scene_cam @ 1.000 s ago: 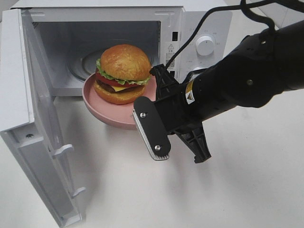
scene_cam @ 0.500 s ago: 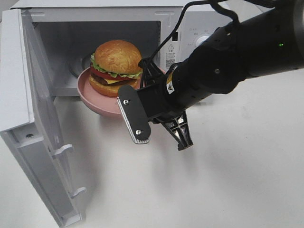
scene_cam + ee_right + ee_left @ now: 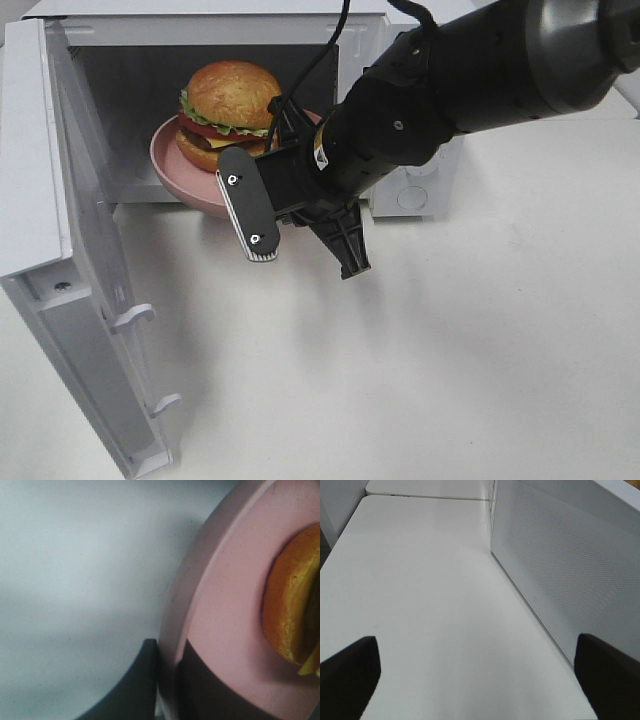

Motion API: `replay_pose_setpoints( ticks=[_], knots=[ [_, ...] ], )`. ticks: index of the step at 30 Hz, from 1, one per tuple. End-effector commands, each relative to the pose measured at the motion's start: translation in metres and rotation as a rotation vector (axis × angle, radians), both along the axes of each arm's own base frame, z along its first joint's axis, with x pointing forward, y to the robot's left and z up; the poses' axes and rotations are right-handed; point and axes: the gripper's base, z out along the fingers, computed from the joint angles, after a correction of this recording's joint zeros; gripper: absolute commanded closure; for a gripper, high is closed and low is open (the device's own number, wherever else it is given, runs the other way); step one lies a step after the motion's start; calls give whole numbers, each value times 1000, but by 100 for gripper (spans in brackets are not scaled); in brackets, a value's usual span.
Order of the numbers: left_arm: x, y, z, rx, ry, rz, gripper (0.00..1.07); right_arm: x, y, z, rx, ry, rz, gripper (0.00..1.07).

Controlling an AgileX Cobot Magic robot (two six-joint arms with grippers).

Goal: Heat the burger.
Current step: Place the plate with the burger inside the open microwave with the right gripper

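Note:
The burger [image 3: 232, 103] has a golden bun, lettuce, tomato, cheese and patty. It sits on a round pink plate [image 3: 172, 168] at the mouth of the open white microwave [image 3: 200, 30], partly inside the cavity. My right gripper [image 3: 292, 128] is shut on the plate's right rim. The right wrist view shows its dark fingers [image 3: 145, 680] pinching the pink rim [image 3: 220, 605], with the burger's bottom bun [image 3: 290, 605] beside them. My left gripper [image 3: 477, 680] is open and empty over the table beside the microwave's side wall [image 3: 560, 565]. It is out of the exterior high view.
The microwave door [image 3: 60, 250] hangs open to the left and reaches toward the table's front. The right arm [image 3: 450, 90] covers the control panel. White tabletop [image 3: 450, 350] spreads in front and to the right.
My right gripper has carried the plate with the burger up and to the left, from in front of the microwave into its opening. The door has not moved.

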Motion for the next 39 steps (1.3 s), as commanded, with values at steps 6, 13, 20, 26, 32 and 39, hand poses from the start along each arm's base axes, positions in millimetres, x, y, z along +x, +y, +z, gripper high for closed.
replay_pose_setpoints(
  ticks=[6,13,20,26,32,39],
  knots=[
    [-2,0,0,-5,-29,-1,9,16,12,8,10,-74,28,107],
    [-2,0,0,-5,-29,-1,9,28,21,4,9,-81,26,107],
    [-2,0,0,-5,-29,-1,9,44,33,-5,-12,-90,27,107],
    [-2,0,0,-5,-29,-1,9,59,45,-3,20,-100,-14,107],
    [-2,0,0,-5,-29,-1,9,71,54,-6,3,-97,-33,107],
    [-2,0,0,-5,-29,-1,9,87,62,-3,30,-118,-56,107]
  ],
)
